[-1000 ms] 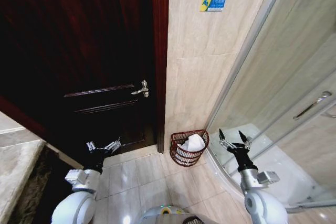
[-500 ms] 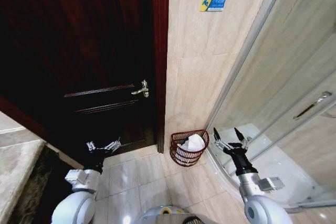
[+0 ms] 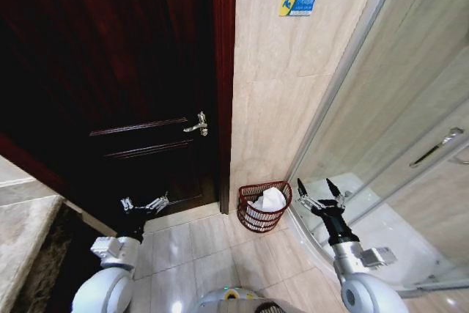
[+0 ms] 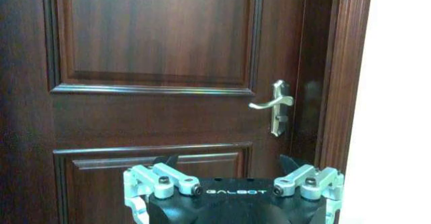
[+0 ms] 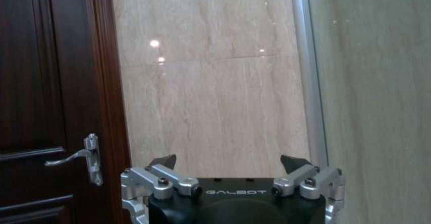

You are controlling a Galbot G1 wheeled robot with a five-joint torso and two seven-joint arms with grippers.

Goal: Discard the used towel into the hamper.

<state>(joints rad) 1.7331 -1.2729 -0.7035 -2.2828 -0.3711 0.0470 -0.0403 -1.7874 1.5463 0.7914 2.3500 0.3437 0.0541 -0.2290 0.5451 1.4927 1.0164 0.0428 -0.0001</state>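
Right pincer (image 3: 318, 194) spread wide, holding nothing, raised just beside the hamper (image 3: 263, 208) | left pincer (image 3: 144, 204) gaping too, nothing in it, parked facing the dark door (image 3: 124, 93) | hamper on the tiled floor (image 3: 220, 251) at the wall's foot, white towel (image 3: 268, 199) inside, plainly visible through the open top | door handle (image 4: 275, 106) clear from both wrist views.

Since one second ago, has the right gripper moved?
Yes. The right gripper, open and empty, has shifted left toward the hamper, which holds the towel.
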